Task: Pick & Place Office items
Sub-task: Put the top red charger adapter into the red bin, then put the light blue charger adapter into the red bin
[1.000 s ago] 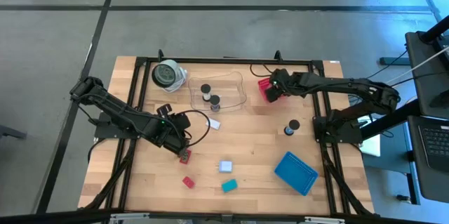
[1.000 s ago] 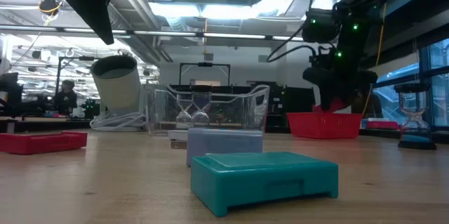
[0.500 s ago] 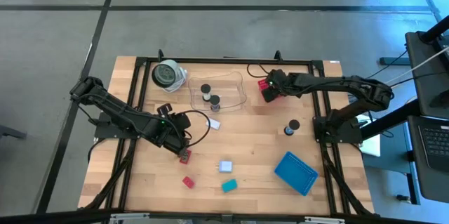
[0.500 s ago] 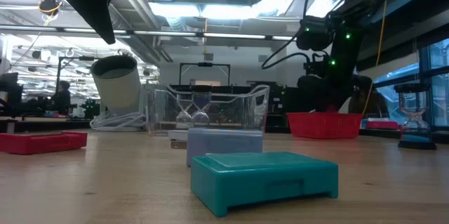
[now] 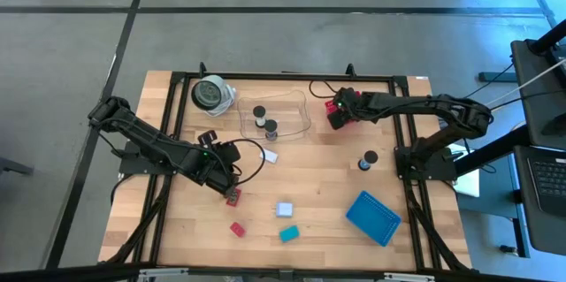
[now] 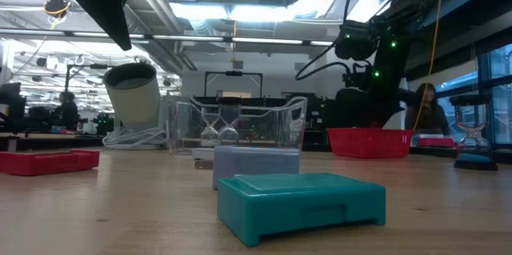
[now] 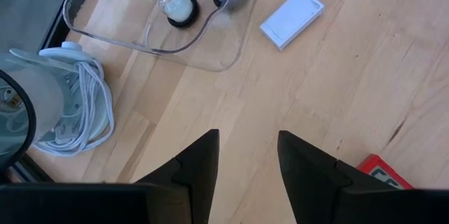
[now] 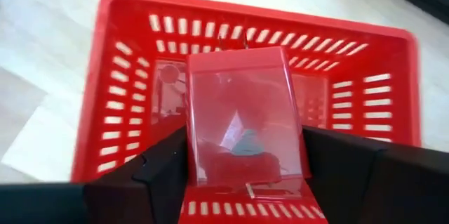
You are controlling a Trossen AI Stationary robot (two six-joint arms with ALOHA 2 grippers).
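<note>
My right gripper [image 8: 245, 175] hangs over the red mesh basket [image 8: 266, 6] near the table's far edge [image 5: 333, 116], shut on a red see-through block [image 8: 242, 112]. My left gripper [image 7: 245, 164] is open above bare wood at the table's left middle [image 5: 230, 183]. A red block [image 5: 233, 197] lies flat just beside it. Lying flat on the table are a white block [image 5: 270, 155], a pale-blue block [image 5: 284, 209], a teal block [image 5: 289, 232] and another red block [image 5: 238, 228]. One black-and-white cylinder [image 5: 367, 160] stands on the wood; two more [image 5: 264, 120] stand in the clear tray. My right gripper pinches the red see-through block by its two long side edges [image 8: 193, 133], one finger [image 8: 158, 171] on each side. The fingers come from above, pointing down into the basket. The block is lifted clear, over the basket's floor; its lower end is hidden between the fingers.
A clear plastic tray [image 5: 274, 114] sits left of the basket. A round black-and-silver object with a white cable [image 5: 210, 94] stands at the far left corner. A larger blue box [image 5: 372, 217] lies near right. A person [image 6: 424, 115] shows beyond the table.
My right gripper has moved a little toward the table's left and far edge, carrying the red block over the basket. The left arm has kept still.
</note>
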